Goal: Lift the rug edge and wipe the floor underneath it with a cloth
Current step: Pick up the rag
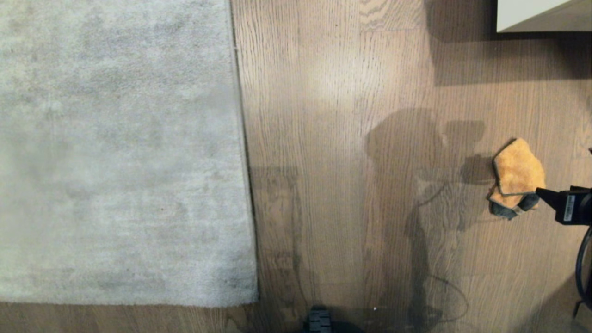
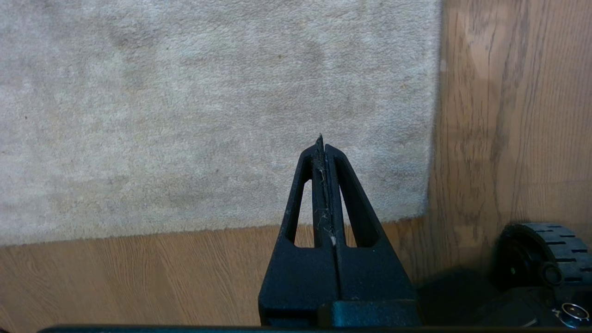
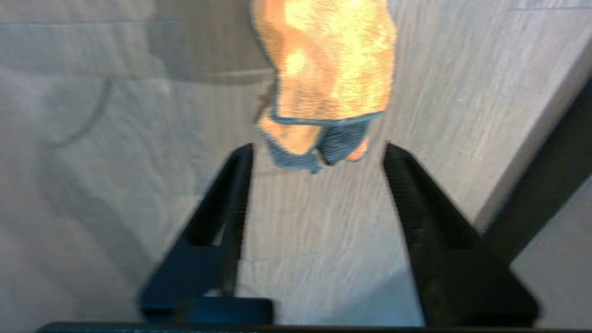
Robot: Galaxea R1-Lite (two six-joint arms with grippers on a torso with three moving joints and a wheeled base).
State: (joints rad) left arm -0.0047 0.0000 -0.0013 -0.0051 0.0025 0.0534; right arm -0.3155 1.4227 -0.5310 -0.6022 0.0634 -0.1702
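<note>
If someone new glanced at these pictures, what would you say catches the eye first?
The bright orange cloth stands out first, crumpled on the brown wood floor at the robot's right, with the right hand open just short of it. Next comes the large pale grey rug covering the left side, its rug edge lying flat. The left hand hangs shut above the rug's near corner.

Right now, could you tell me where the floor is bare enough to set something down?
The widest bare patch is the floor between the rug edge and the cloth. A narrow bare strip runs along the rug's near edge. It is crowded at the cloth, where the right end effector stands open.
</note>
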